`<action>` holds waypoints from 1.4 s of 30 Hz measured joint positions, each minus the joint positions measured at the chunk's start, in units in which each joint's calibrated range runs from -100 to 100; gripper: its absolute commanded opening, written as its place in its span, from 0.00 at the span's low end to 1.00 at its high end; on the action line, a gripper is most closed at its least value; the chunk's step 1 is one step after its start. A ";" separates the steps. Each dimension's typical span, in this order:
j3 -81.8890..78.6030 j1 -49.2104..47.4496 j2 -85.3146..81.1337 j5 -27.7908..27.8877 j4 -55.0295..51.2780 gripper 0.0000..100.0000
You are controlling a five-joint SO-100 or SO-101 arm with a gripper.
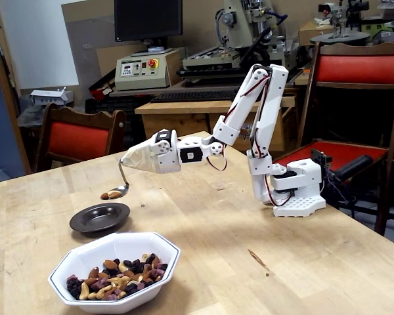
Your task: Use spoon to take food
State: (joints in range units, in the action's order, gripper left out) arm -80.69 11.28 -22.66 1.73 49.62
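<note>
In the fixed view my gripper [130, 161] is shut on the cloth-wrapped end of the silver spoon [120, 187]. The spoon hangs down from the gripper with its bowl level, holding a few brown nuts just above the far rim of the small dark plate [100, 217]. More food [116, 278], a mix of tan and brown nuts and dark pieces, fills the white octagonal bowl [151, 249] at the table's front left. The fingertips are hidden under the beige cloth.
The arm's white base [298, 190] stands on the right of the wooden table [262, 262]. Red-cushioned chairs [75, 138] sit behind the table at left and at right. Benches with lab equipment fill the background.
</note>
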 measured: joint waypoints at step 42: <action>3.86 -4.91 10.21 0.00 0.00 0.04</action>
State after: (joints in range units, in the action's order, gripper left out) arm -76.83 6.37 -12.45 1.73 49.62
